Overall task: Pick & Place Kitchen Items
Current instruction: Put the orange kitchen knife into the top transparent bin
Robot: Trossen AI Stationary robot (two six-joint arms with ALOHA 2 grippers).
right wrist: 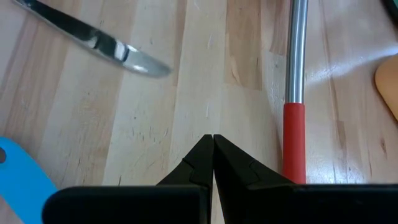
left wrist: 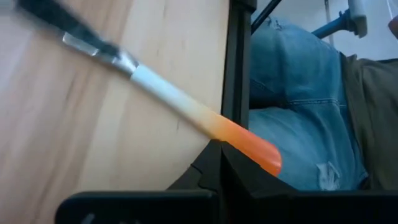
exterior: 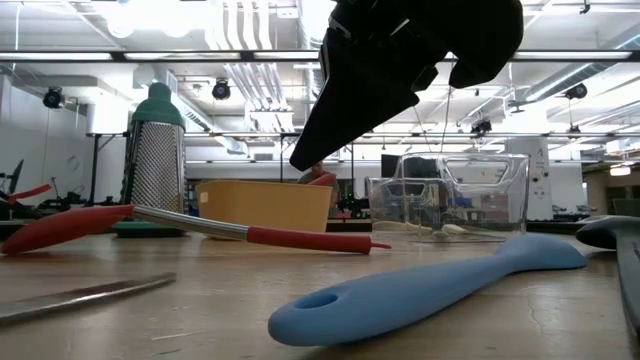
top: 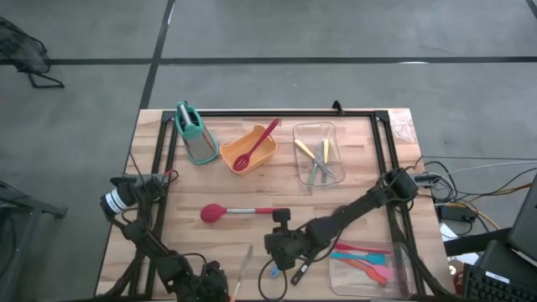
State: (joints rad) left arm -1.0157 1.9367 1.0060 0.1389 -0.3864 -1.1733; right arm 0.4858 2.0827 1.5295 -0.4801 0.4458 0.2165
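A red spoon-headed utensil [top: 226,212] with a metal shaft and red handle lies flat mid-table. A blue utensil [top: 284,270] and a knife-like utensil with a white-to-orange handle [top: 242,267] lie near the front edge. My right gripper [top: 281,243] is shut and empty, held above the table beside the red handle [right wrist: 294,143]. My left gripper [top: 220,285] is shut at the front edge, its tip [left wrist: 217,146] right at the knife's orange handle end [left wrist: 252,144]. A red spoon [top: 256,144] leans in the orange tub [top: 262,156]. My left gripper's shut tip lies against or just under the orange end of the knife's handle [left wrist: 239,135]; I cannot tell whether it touches. The knife lies flat on the table with that end over the black table frame.
The teal-handled grater [top: 195,134] stands far left. A clear tray [top: 304,172] holds small yellow and green pieces. A second clear tray [top: 401,273] at near right holds pink, teal and orange utensils. A person in jeans [left wrist: 298,93] is close to the front edge.
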